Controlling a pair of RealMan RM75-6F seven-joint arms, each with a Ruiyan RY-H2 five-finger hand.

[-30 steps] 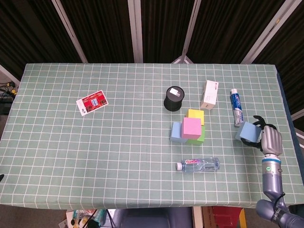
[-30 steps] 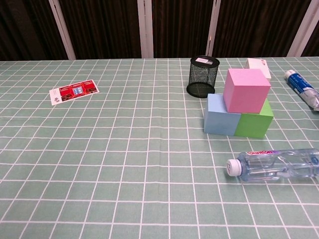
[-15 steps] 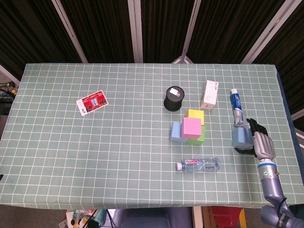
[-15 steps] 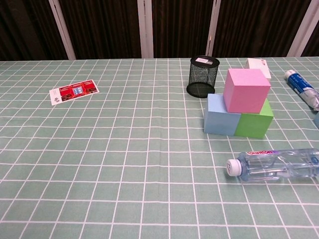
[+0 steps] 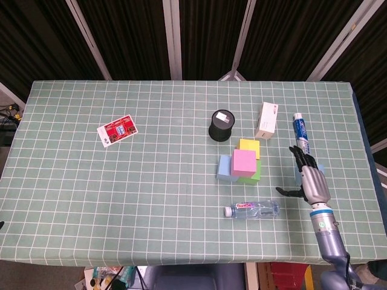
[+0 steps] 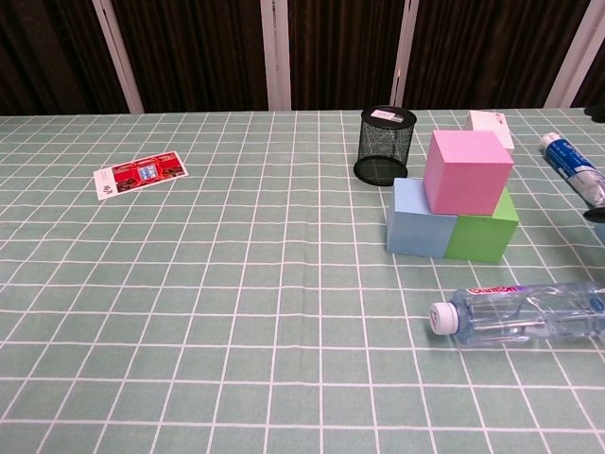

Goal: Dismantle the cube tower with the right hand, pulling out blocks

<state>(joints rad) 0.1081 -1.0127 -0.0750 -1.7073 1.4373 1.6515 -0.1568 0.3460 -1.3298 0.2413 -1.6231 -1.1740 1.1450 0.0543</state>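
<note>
The cube tower stands right of the table's middle: a pink cube [image 5: 244, 161] [image 6: 467, 171] sits on top of a blue cube [image 5: 224, 168] [image 6: 420, 231] and a green cube [image 5: 257, 173] [image 6: 484, 236], with a yellow cube [image 5: 249, 145] behind. My right hand [image 5: 308, 179] is to the right of the tower, fingers spread and thumb out. A light-blue block [image 5: 296, 174] lies on the cloth under it, mostly hidden; only slivers show. In the chest view only two dark fingertips reach in at the right edge. The left hand is out of sight.
A black mesh cup [image 5: 221, 125] and a white box [image 5: 266, 119] stand behind the tower. A blue-white tube [image 5: 301, 136] lies just beyond my right hand. A water bottle [image 5: 252, 209] lies in front of the tower. A red card [image 5: 117, 131] lies at the left.
The right hand carried the light-blue block leftward and slightly nearer the table's front edge, set it on the cloth, then spread its fingers off it. The tower has not moved.
</note>
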